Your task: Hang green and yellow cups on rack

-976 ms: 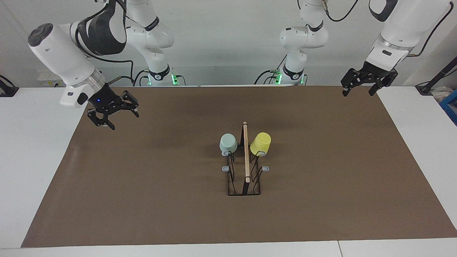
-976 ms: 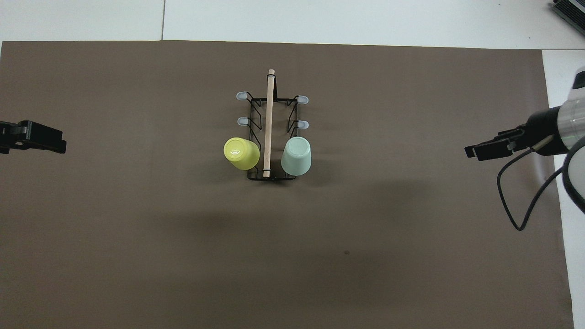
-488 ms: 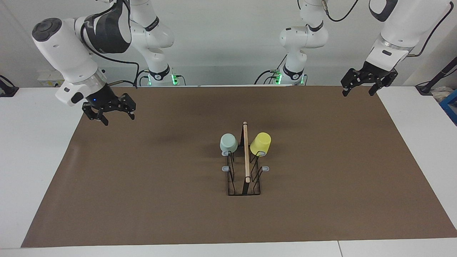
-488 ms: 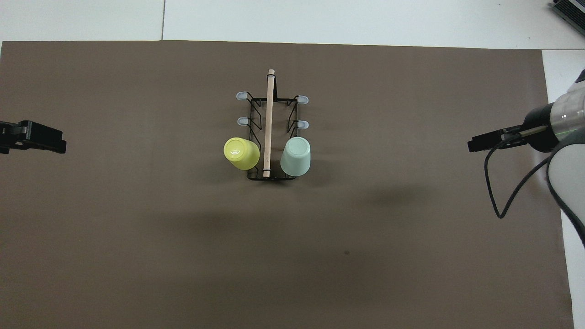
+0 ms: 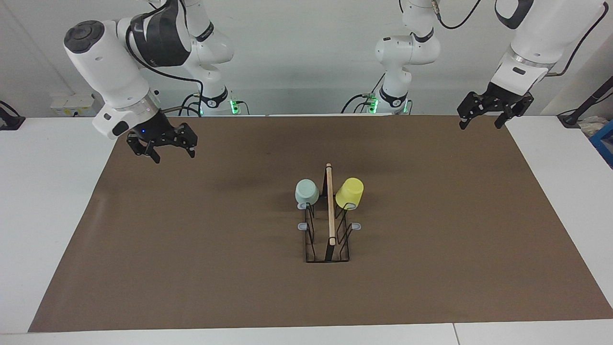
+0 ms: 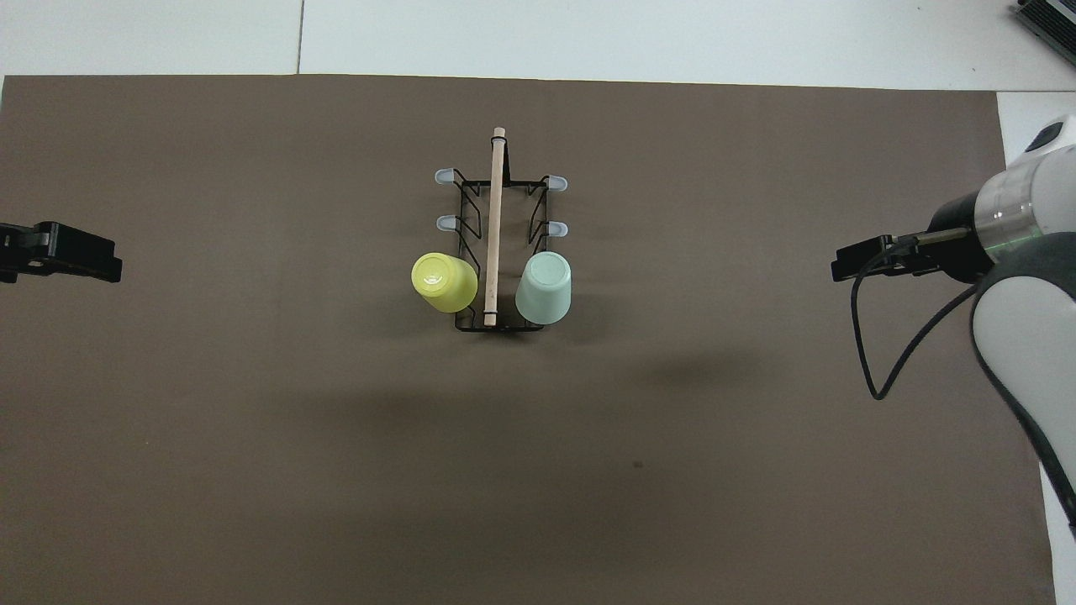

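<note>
The black wire rack (image 5: 330, 242) (image 6: 503, 189) with its wooden top bar stands mid-mat. The green cup (image 5: 306, 191) (image 6: 544, 287) hangs mouth-down on a peg at the rack's end nearer to the robots, on the right arm's side. Across the bar the yellow cup (image 5: 349, 192) (image 6: 444, 282) hangs the same way on the left arm's side. My right gripper (image 5: 173, 154) (image 6: 849, 267) is open and empty in the air over the mat's edge at the right arm's end. My left gripper (image 5: 480, 125) (image 6: 84, 260) waits open and empty over the mat's edge at the left arm's end.
Grey-tipped pegs (image 5: 303, 226) (image 6: 444, 176) stand bare along the rack's farther part. The brown mat (image 5: 191, 249) covers most of the white table (image 5: 48, 215). A black cable (image 6: 874, 353) loops down from the right arm's wrist.
The right arm has swung its open gripper a little toward the rack and the robots' side. The left arm, cups and rack have not moved.
</note>
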You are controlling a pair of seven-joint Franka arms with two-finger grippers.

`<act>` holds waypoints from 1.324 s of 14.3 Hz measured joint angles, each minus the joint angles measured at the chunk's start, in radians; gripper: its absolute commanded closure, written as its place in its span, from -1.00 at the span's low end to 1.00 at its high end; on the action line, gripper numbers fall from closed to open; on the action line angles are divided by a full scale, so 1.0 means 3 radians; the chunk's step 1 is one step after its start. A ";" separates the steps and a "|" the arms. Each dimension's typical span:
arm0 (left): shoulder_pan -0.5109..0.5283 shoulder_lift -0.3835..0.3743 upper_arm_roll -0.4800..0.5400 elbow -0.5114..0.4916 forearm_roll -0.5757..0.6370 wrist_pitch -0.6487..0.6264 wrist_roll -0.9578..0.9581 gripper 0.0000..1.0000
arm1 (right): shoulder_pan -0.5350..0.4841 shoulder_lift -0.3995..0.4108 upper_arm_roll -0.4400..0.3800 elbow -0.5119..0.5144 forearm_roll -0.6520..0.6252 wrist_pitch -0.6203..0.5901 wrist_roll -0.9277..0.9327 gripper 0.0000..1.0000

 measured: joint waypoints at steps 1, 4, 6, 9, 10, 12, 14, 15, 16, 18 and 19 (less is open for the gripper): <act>0.0000 0.0000 0.0000 0.0000 0.0000 0.0000 0.0000 -1.00 | 0.0140 0.0000 -0.0164 0.0002 0.0000 0.0000 0.0000 -1.00; 0.0000 0.0000 0.0000 0.0000 0.0000 0.0000 0.0000 -1.00 | 0.0346 0.0000 -0.0440 0.0003 0.0000 0.0000 0.0000 -1.00; 0.0000 0.0000 0.0000 0.0000 0.0000 0.0000 0.0000 -1.00 | 0.0352 0.0000 -0.0453 0.0003 0.0000 0.0000 0.0000 -1.00; 0.0000 0.0000 0.0000 0.0000 0.0000 0.0000 0.0000 -1.00 | 0.0352 0.0001 -0.0455 0.0003 0.0000 0.0000 0.0000 -1.00; 0.0000 0.0000 0.0000 0.0000 0.0000 0.0000 0.0000 -1.00 | 0.0352 0.0002 -0.0456 0.0003 0.0000 0.0000 0.0000 -1.00; 0.0000 0.0000 0.0000 0.0000 0.0000 -0.0001 0.0000 -1.00 | 0.0348 0.0006 -0.0457 0.0003 0.0000 0.0000 0.0000 -1.00; 0.0000 0.0000 0.0000 0.0000 0.0000 -0.0001 -0.0001 -1.00 | 0.0347 0.0009 -0.0457 0.0007 0.0000 0.0000 0.0000 -1.00; 0.0000 0.0000 0.0000 0.0000 0.0000 -0.0001 -0.0001 -1.00 | 0.0346 0.0010 -0.0457 0.0018 0.0000 0.0000 0.0000 -1.00; 0.0000 0.0000 0.0000 0.0000 0.0000 -0.0001 -0.0001 -1.00 | 0.0334 0.0012 -0.0446 0.0035 0.0000 0.0000 0.0000 -1.00; 0.0000 0.0000 0.0000 0.0000 0.0000 -0.0001 -0.0001 -1.00 | 0.0210 0.0017 -0.0312 0.0055 0.0000 0.0000 0.0000 -1.00; 0.0000 0.0000 0.0000 0.0000 0.0000 -0.0001 -0.0001 -1.00 | 0.0105 0.0020 -0.0196 0.0061 -0.0001 0.0000 0.0000 -1.00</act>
